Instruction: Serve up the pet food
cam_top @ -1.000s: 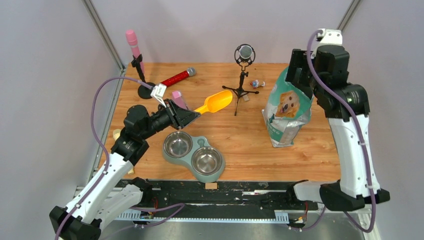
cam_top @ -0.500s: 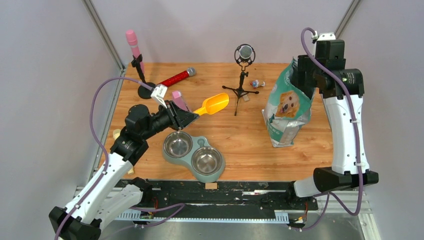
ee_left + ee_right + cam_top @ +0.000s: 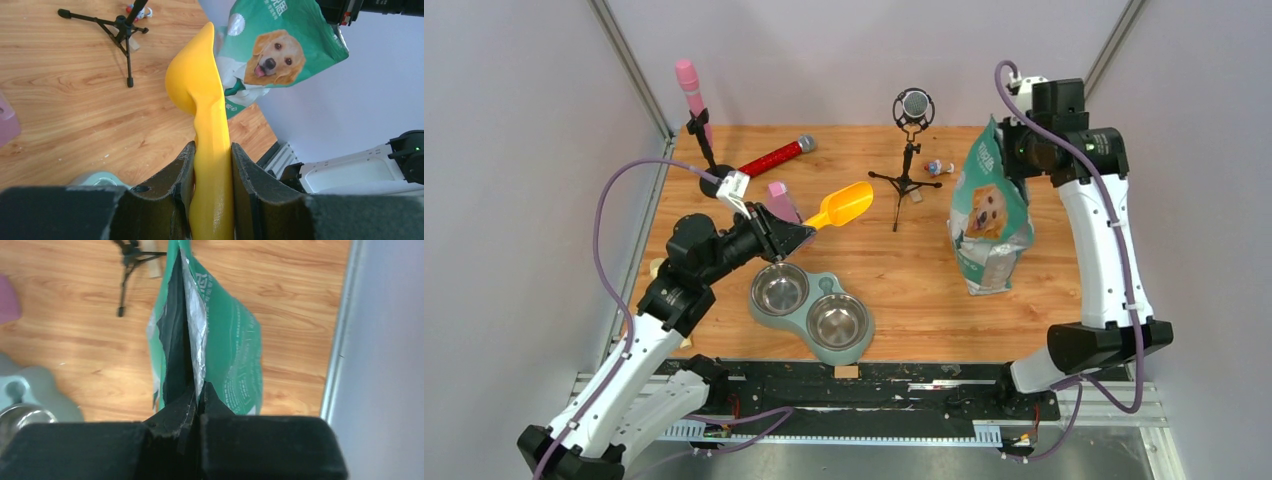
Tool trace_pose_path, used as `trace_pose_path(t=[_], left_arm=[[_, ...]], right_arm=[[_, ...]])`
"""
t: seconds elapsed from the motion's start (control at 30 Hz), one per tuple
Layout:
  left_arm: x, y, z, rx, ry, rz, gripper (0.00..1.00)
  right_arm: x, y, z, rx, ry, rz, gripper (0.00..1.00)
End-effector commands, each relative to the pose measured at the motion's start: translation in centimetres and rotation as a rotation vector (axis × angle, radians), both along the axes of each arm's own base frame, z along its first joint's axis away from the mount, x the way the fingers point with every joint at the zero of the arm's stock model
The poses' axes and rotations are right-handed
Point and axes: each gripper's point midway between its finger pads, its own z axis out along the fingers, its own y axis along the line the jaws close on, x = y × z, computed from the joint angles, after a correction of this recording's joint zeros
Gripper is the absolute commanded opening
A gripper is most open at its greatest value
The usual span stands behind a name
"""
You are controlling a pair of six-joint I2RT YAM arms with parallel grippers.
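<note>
A teal-and-silver bag [image 3: 989,215] picturing a golden dog stands at the right of the wooden table. My right gripper [image 3: 1011,150] is shut on its top edge; in the right wrist view the fingers [image 3: 199,387] pinch one silver-lined wall of the bag [image 3: 235,355] beside its dark mouth. The pet food is hidden inside. My left gripper [image 3: 799,232] is shut on the handle of a yellow scoop [image 3: 844,205], held above the table with the bowl end toward the bag. The left wrist view shows the scoop [image 3: 200,75] empty between the jaws [image 3: 210,147], with the bag [image 3: 270,55] beyond.
A teal double feeder [image 3: 829,280] with two steel bowls sits near the front, below the scoop. At the back are a pink microphone on a stand [image 3: 689,85], a red glitter microphone [image 3: 776,157], a black tripod microphone [image 3: 913,110] and a small toy [image 3: 939,167].
My right gripper has moved left and shut on the bag's top edge, and the bag's top has shifted left with it. The left arm with the scoop has drifted slightly left.
</note>
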Motion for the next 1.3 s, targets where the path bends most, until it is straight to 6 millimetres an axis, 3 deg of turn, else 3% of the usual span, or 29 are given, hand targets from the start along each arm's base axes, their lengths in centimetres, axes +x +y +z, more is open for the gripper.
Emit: trace_pose_path(t=[0.0,0.17,0.37,0.53,0.7,0.83,0.93,1.27], left_arm=[[-0.3,0.9,4.0,-0.02,-0.12,0.032,0.0],[-0.9,1.7,4.1,0.005,-0.115,0.056,0.0],[-2.2,3.2,4.3,0.036,-0.112,0.094,0.0],[-3.4,3.1,4.7,0.035,-0.087,0.057,0.0],[-4.8,1.1,5.1,0.034,-0.017,-0.098,0.0],[-4.5,-0.5,4.8,0.02,0.056,-0.174,0.0],[-4.3,-1.0,3.2,0.059,0.157,-0.203,0.0],[-5.1,1.3,0.8,0.12,0.262,-0.081,0.0]], right_arm=[[-1.9,9.8,1.2,0.195,-0.058,0.189,0.0],[-4.2,17.5,-1.4,0.377,0.036,0.221,0.0],[-6.0,23.3,-3.5,0.473,0.068,0.261,0.0],[-5.2,24.1,-4.4,0.285,-0.039,0.182,0.0],[-4.8,23.9,-0.1,0.045,-0.229,0.118,0.0],[-5.2,24.2,2.2,0.062,-0.277,0.115,0.0],[-5.5,24.7,2.8,0.069,-0.3,0.131,0.0],[-4.9,23.8,2.5,0.031,-0.332,0.074,0.0]])
